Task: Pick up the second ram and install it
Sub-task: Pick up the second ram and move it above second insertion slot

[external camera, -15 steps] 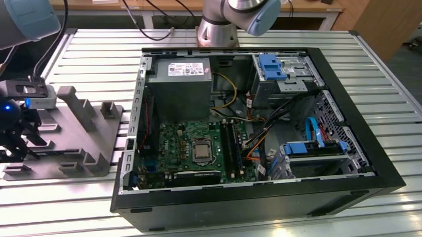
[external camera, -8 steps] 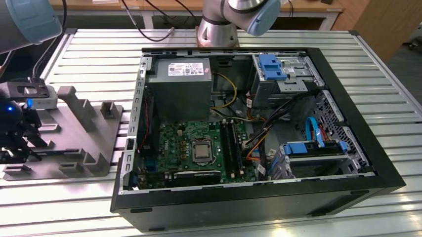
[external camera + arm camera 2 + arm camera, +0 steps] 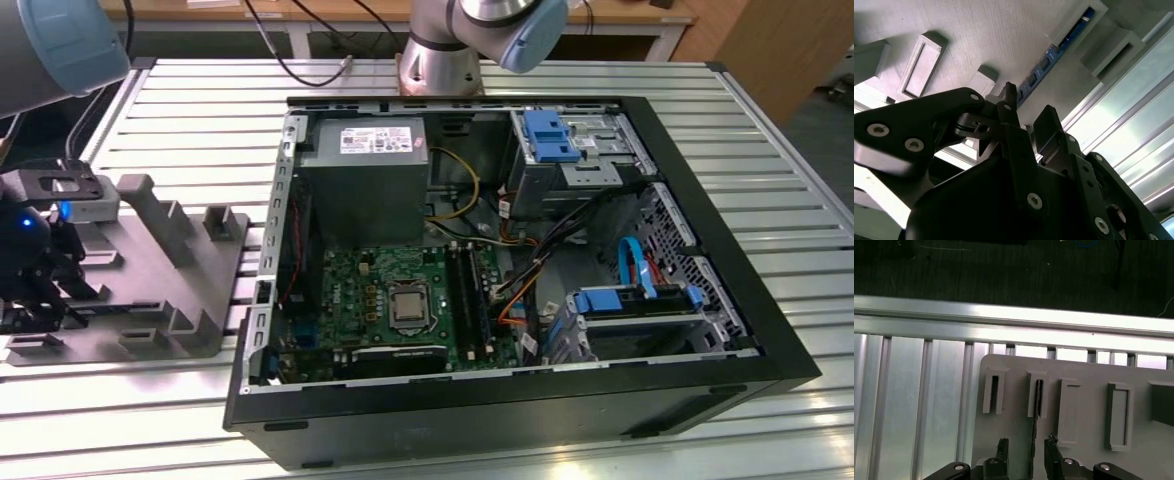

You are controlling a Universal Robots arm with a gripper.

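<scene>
Pick-up stage of the memory installation. The gripper [image 3: 1026, 444] stands over the grey holding fixture [image 3: 1019, 371] at the left edge of the exterior view, well apart from the open computer case [image 3: 534, 405] and its green motherboard [image 3: 387, 290] in the lower centre of that view. The second ram [image 3: 1034, 432] stands on edge in a slotted post of the fixture. We see it as a thin dark line in the first wrist view and as a long blue-green strip with black chips [image 3: 1051, 56] in the second wrist view. The jaws are parted and straddle the stick, with a visible gap on each side, so nothing is held yet. We judge that a grasp from here calls for the black fingertips [image 3: 1002, 445] to meet the two flat faces squarely, and for a straight lift out of the slot, since the board is thin and rigid. The fixture is matte with fine layer lines and carries rectangular raised pockets. The table [image 3: 909, 390] beneath is ribbed, bright aluminium profile. The gripper links are black, smooth and fastened with screws.
</scene>
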